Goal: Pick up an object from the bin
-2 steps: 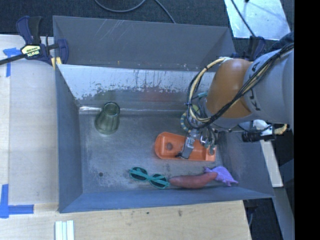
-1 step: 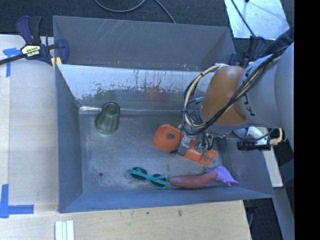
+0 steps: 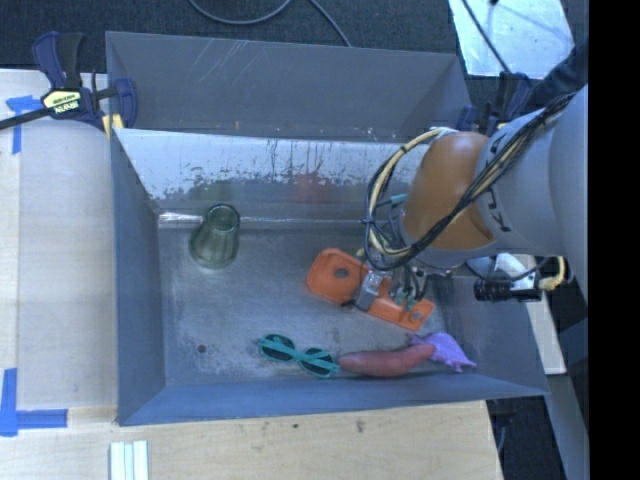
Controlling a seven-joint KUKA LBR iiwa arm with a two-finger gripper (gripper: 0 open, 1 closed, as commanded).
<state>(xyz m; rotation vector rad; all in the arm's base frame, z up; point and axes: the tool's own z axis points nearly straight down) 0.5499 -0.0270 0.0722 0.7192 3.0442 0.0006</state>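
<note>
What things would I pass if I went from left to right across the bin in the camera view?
Clear glass cup → teal toy glasses → reddish-brown sausage-shaped thing → purple thing. The orange thing lies further back and overlaps several of these from side to side, so it is left out.

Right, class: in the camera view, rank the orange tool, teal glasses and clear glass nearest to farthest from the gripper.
1. Orange tool, at the gripper, centre-right.
2. Teal glasses, by the front wall.
3. Clear glass, far left.
</note>
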